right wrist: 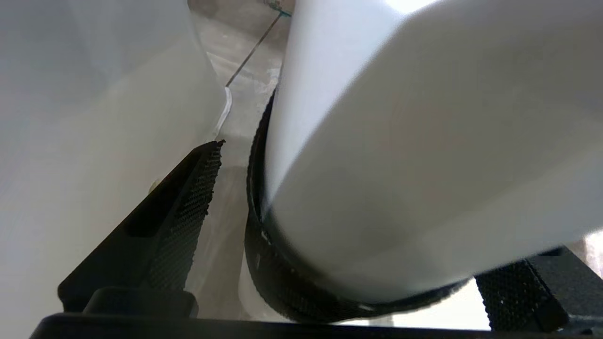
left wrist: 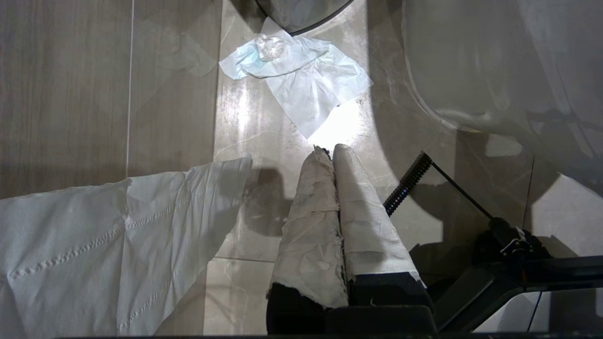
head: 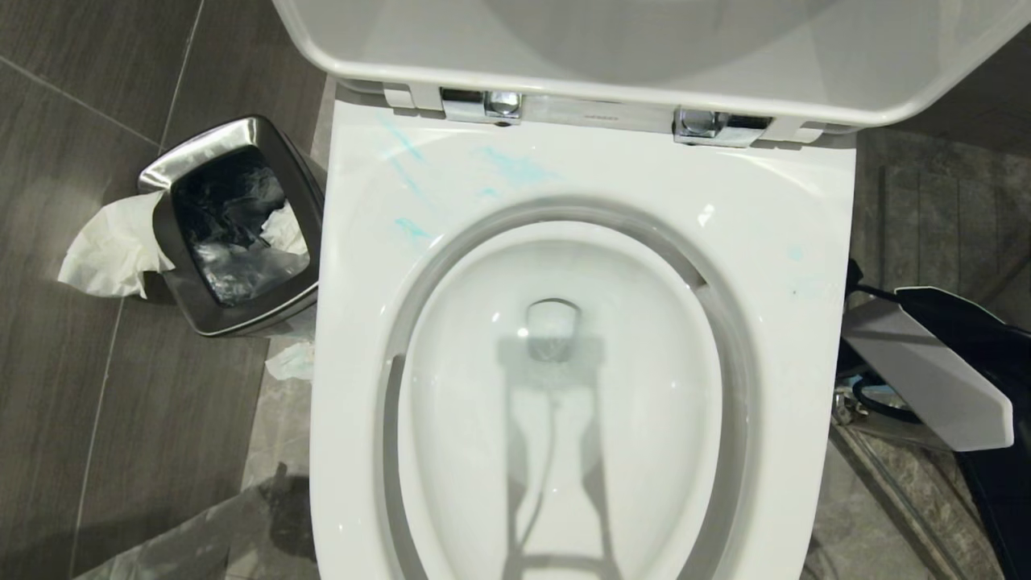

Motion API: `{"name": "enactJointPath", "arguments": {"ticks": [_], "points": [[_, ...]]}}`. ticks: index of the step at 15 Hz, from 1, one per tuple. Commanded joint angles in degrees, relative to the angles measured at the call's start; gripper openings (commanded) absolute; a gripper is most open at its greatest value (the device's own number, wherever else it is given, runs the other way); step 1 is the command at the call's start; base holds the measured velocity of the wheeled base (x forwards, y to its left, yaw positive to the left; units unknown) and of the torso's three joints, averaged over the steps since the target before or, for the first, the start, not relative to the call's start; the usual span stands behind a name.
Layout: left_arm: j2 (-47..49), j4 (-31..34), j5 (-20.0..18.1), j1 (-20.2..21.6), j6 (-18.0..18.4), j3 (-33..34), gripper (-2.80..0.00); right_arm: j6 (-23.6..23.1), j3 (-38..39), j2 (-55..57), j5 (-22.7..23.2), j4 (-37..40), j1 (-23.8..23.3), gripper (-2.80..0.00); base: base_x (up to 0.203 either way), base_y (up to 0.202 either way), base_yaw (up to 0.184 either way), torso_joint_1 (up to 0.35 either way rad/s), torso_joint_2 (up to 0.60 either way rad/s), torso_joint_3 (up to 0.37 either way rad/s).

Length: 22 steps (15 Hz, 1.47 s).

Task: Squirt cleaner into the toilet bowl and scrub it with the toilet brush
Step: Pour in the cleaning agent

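While my right hand (right wrist: 339, 226) stands wide around a white cylinder (right wrist: 400, 155), the toilet bowl (head: 564, 419) lies left of it, frame centre.

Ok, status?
Left gripper shut over floor. Right gripper open around white cylinder. Cleaner smeared on toilet bowl seat; toilet brush not in view.

the floor (head: 97, 387) is dark grey wood-grain tile, with a paler marbled strip running beside the toilet bowl (head: 362, 403), which stands on it. to the left stands a steel waste bin (head: 233, 322), white tissue (head: 109, 250) draped over its left edge. a crumpled tissue (head: 290, 361) lies near the bin's base; clear plastic sheet (head: 201, 540) lies at near left.
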Motion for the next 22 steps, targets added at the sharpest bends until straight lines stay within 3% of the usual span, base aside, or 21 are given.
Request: {"name": "enactJointPath", "arguments": {"ticks": [1,15,16,22], "points": [[0.1,0.0,0.0,0.0,0.0,0.1,-2.8,-0.1,-1.7,1.3,0.1,-0.5,0.0,0.0,0.0,0.0,0.0,0.0,0.0,0.0],[0.1,0.0,0.0,0.0,0.0,0.1,-2.8,-0.8,-13.1,6.2,0.3,-0.5,0.0,0.0,0.0,0.0,0.0,0.0,0.0,0.0],[0.1,0.0,0.1,0.0,0.0,0.1,-2.8,-0.8,-14.3,6.5,0.3,-0.5,0.0,-2.8,0.0,0.0,0.0,0.0,0.0,0.0],[0.1,0.0,0.0,0.0,0.0,0.1,-2.8,-0.9,-14.9,6.6,0.1,-0.5,-0.1,-2.8,0.0,0.0,0.0,0.0,0.0,0.0]]}}
